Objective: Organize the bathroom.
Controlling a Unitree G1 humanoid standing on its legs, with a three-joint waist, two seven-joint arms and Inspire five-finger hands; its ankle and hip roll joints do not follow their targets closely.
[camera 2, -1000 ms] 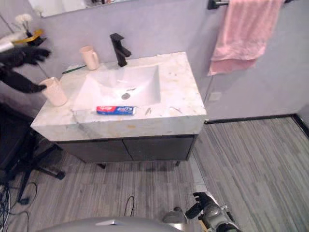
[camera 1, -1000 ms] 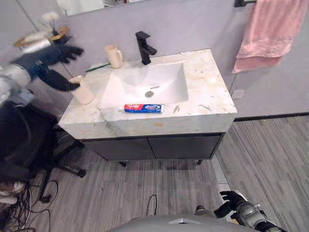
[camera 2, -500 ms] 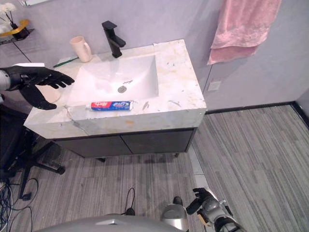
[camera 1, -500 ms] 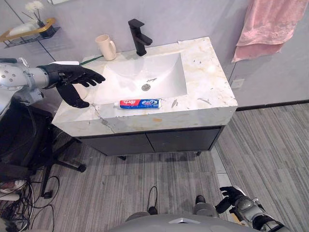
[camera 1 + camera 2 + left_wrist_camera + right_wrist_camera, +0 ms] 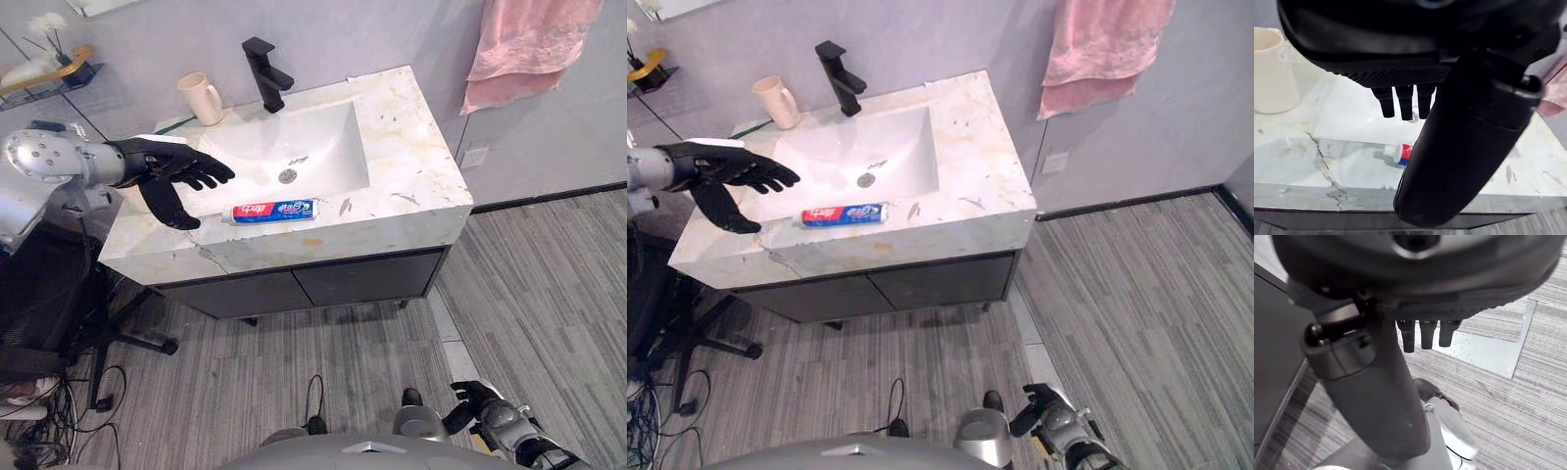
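A red, white and blue toothpaste tube (image 5: 272, 210) lies on the marble counter (image 5: 411, 186), along the front rim of the white basin (image 5: 294, 147). My left hand (image 5: 168, 172) hovers open over the counter's left part, fingers spread toward the basin, a short way left of the tube. In the left wrist view the tube's cap end (image 5: 1393, 152) shows past the fingers (image 5: 1403, 103). A cream cup (image 5: 1271, 73) stands close beside that hand. A second cream mug (image 5: 201, 98) stands by the black faucet (image 5: 263, 70). My right hand (image 5: 478, 403) hangs open, low over the floor.
A pink towel (image 5: 529, 44) hangs on the wall to the right. A wall shelf with a gold tray (image 5: 49, 70) is at far left. A black office chair (image 5: 59, 294) stands left of the dark cabinet (image 5: 304, 286). Grey plank floor spreads to the right.
The camera has shifted. My left hand has come down from the shelf side and moved right, past the cup and over the counter toward the toothpaste tube. The right hand stays low.
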